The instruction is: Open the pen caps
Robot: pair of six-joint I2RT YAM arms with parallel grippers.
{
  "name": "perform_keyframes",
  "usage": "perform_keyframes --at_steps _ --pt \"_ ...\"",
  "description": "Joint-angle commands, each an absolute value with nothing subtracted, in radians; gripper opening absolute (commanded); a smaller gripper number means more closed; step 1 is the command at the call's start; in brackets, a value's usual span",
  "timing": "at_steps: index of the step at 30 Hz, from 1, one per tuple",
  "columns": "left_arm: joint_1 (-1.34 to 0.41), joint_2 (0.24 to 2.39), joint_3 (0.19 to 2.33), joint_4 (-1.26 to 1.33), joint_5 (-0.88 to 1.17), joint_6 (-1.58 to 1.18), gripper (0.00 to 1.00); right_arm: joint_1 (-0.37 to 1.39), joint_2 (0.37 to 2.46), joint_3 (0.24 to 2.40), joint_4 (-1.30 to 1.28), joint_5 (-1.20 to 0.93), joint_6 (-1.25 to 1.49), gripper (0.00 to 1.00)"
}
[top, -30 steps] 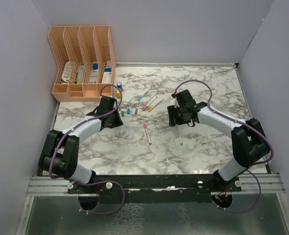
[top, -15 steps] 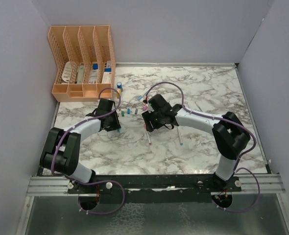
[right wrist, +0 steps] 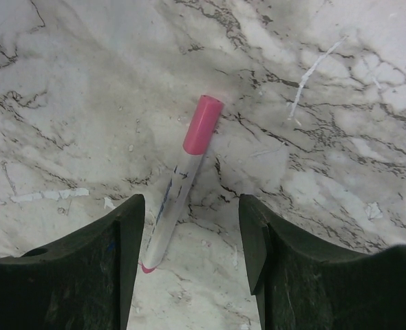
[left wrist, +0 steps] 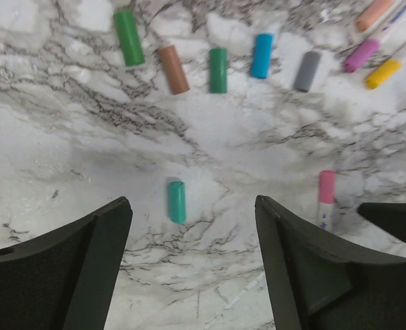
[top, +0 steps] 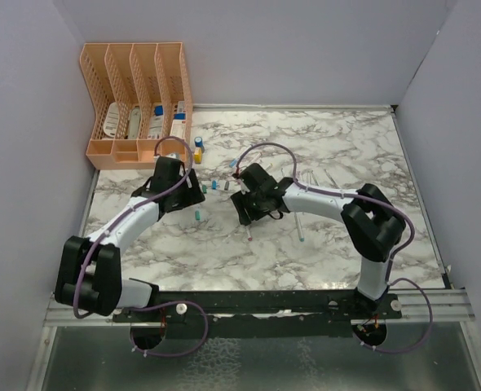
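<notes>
As each reaches inward, the left hand [left wrist: 190, 205] and right hand [right wrist: 190, 201] hang released.

The table [top: 346, 155] top shows a smooth, faintly glossy marble print. The pen caps [left wrist: 177, 201] are smooth satin plastic. The pink-capped pen [right wrist: 179, 185] has a glossy white barrel. Left gripper [left wrist: 193, 205] and right gripper [right wrist: 190, 199] are matt black plastic. At eleven o'clock, the peach organiser [top: 134, 77] is matt perforated plastic.
</notes>
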State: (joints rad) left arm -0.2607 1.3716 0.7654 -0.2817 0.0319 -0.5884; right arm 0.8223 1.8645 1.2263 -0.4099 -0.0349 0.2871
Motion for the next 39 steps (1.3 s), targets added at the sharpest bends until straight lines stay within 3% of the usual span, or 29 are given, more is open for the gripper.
perform_keyframes --at_steps 1,7,21,30,39 --pt "-0.252 1.267 0.823 -0.292 0.009 -0.617 0.76 0.852 1.91 1.272 -0.398 -0.009 0.307 0.56" --pt "-0.25 1.161 0.819 -0.281 0.008 -0.657 0.78 0.88 1.962 1.313 -0.429 0.017 0.314 0.48" --pt "-0.247 1.081 0.829 -0.264 0.017 -0.7 0.78 0.895 1.977 1.296 -0.478 0.069 0.355 0.02" --pt "-0.272 1.215 0.746 0.034 0.359 -0.842 0.78 0.838 1.676 1.136 -0.19 -0.021 0.366 0.01" --pt "-0.399 1.325 0.767 0.147 0.365 -0.901 0.78 0.823 1.567 1.094 -0.116 -0.109 0.341 0.01"
